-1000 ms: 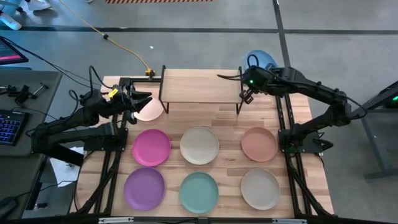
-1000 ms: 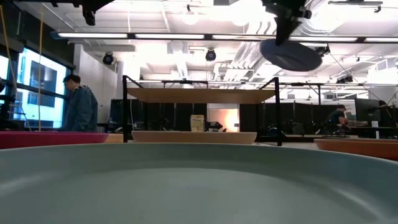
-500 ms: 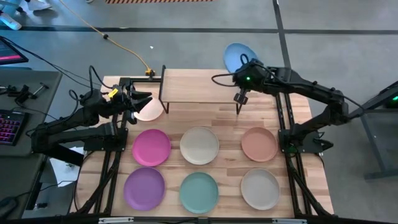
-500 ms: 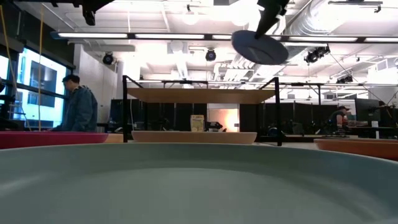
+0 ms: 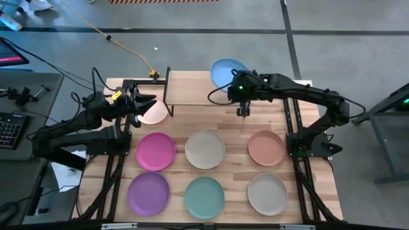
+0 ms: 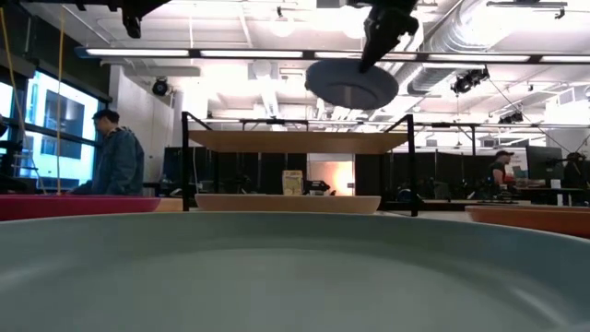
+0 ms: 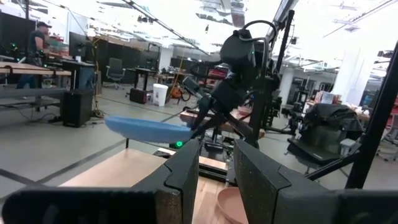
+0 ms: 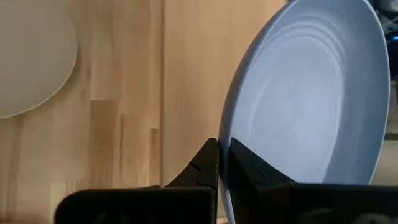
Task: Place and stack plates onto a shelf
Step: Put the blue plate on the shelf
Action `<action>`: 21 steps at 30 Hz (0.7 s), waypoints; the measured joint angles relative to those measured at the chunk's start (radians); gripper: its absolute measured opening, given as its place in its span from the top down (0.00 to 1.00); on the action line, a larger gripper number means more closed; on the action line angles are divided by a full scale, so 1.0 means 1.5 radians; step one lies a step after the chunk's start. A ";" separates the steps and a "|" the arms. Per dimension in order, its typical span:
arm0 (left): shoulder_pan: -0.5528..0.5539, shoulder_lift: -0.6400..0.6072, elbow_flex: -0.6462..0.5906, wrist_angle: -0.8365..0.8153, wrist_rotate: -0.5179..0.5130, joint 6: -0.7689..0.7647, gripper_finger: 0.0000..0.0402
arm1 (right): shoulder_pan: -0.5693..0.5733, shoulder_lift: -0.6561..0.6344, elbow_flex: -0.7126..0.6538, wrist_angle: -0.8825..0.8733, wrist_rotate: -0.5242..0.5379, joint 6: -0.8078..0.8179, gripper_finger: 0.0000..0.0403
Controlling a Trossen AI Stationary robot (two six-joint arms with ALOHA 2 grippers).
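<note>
My right gripper is shut on the blue plate and carries it in the air over the right half of the light-wood shelf. In the low view the blue plate hangs well above the shelf board. My left gripper waits open at the shelf's left end, over the rim of the pale pink plate, which lies flat on the table. The magenta, cream, salmon, purple, teal and beige plates lie flat in two rows. My right gripper pinches the blue plate's rim between its two fingers, one finger on the hollow upper face and one on the underside. In the low view the fingers come down from above onto the plate's right rim. The plate is lifted clear and roughly level.
The shelf's board lies below the carried plate. My left wrist view shows the right arm and the blue plate ahead. People stand in the room beyond the table. A yellow cable lies beyond the far edge.
My right gripper has carried the blue plate toward the table's left, from beyond the shelf's right end to above the shelf's right half, staying high and shut on the rim. The left arm and the other plates have kept still.
</note>
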 joint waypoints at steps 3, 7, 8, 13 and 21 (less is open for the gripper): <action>0.000 0.000 0.000 -0.013 0.000 -0.001 0.78 | 0.006 0.027 0.000 -0.001 -0.002 -0.015 1.00; 0.000 0.000 0.000 -0.029 0.000 0.000 0.78 | 0.013 0.061 0.000 -0.001 -0.004 -0.035 1.00; 0.000 0.000 0.000 -0.033 0.000 -0.001 0.78 | 0.014 0.070 0.000 -0.001 -0.004 -0.035 1.00; 0.000 0.000 0.000 -0.044 0.000 -0.001 0.78 | 0.014 0.103 0.000 -0.006 -0.005 -0.032 1.00; 0.000 0.000 0.000 -0.044 0.000 0.000 0.78 | 0.009 0.114 0.000 -0.001 -0.001 0.007 1.00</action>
